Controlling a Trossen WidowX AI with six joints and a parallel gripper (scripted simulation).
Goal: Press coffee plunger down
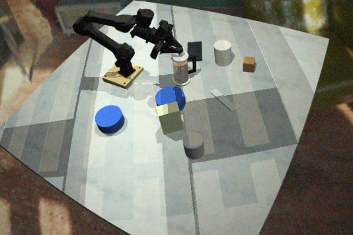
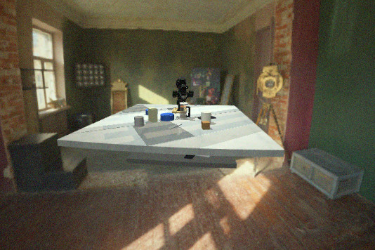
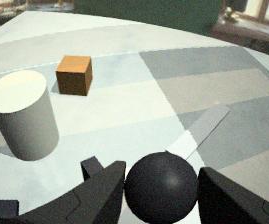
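One broad pale table (image 1: 231, 183) carries everything, with the black arm (image 1: 109, 35) mounted on a wooden base plate (image 1: 123, 76) near its far left part. Reaching from there, the arm hangs its gripper (image 1: 173, 49) directly over the coffee press (image 1: 180, 69), which stands upright near the middle of the table, its dark handle turned to the right. Just in front of the press sits a blue bowl (image 1: 170, 96) with a yellowish box (image 1: 169, 117) just off its near edge; a second blue disc (image 1: 109, 118) lies well apart to the left, and a grey cylinder (image 1: 194, 145) nearer the front. Right of the press stand a dark flat panel (image 1: 195, 50), a white cylinder (image 3: 25, 122) and a small orange-brown cube (image 3: 74, 75). In the wrist view the two fingers are clamped on the plunger's black round knob (image 3: 162, 187), touching it on both sides
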